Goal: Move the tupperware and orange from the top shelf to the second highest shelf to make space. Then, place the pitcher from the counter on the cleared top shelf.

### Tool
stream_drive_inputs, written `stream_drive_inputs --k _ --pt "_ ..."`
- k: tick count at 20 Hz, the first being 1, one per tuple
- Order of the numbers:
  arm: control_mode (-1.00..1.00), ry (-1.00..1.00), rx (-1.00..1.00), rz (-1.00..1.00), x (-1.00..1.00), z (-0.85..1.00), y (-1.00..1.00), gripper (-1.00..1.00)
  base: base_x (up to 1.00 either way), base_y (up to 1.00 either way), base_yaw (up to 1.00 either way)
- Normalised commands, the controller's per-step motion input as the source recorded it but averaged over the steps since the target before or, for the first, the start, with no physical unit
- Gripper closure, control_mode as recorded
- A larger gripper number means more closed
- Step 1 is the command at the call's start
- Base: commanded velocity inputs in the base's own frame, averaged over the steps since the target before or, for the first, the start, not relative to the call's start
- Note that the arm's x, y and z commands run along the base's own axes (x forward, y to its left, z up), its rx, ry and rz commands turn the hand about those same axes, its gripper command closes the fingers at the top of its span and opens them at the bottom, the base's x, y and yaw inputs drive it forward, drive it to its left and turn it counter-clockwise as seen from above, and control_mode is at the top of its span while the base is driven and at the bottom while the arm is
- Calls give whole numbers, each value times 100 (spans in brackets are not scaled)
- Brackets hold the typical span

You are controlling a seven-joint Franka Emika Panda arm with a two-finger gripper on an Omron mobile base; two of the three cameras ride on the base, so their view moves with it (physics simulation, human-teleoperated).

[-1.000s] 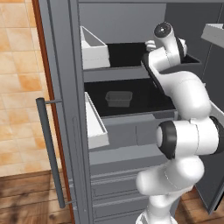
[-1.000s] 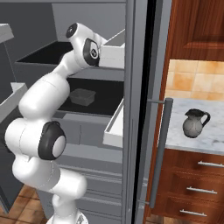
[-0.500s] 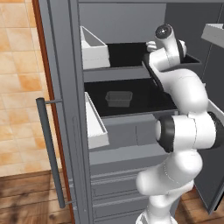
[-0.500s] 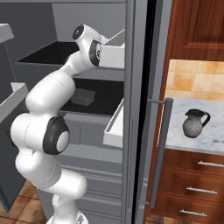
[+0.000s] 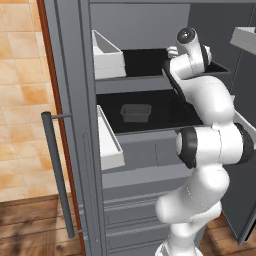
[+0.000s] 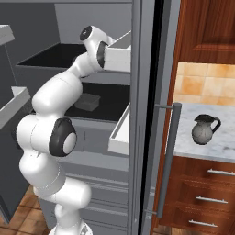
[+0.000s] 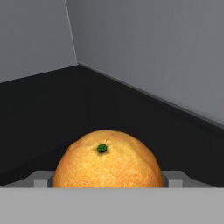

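The round, dimpled orange [image 7: 108, 159], likely to roll, is best held at its sides between the wide-open gripper [image 7: 108, 178].

Orange tiled wall [image 5: 20, 95] (wood floor [image 5: 30, 225])

dimpled orange [image 7: 108, 162] (matt), marble counter [image 6: 215, 143]

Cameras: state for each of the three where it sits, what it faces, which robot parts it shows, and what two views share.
Left base view: behind-left, faces open fridge; white arm rises lower right.
Right base view: behind-right, faces fridge and white marble counter; arm lower left.
Hand view: on the hand, faces round orange fruit between grey fingertips.
Both base views share the small dark grey translucent box.
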Motion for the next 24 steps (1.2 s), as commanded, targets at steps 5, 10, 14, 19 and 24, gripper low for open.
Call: stream_drive_inputs --k 5,10,14,19,24 --pt "-100 0 0 0 0 -8 -5 100 0 0 0" --pt "-100 -4 0 3 -36 -3 24 100 0 0 0" --pt "-100 -3 -7 15 -100 0 75 100 0 0 0" --pt "-100 0 -6 15 -100 0 57 100 0 0 0" --pt "-100 0 0 17 -100 0 34 100 0 0 0"
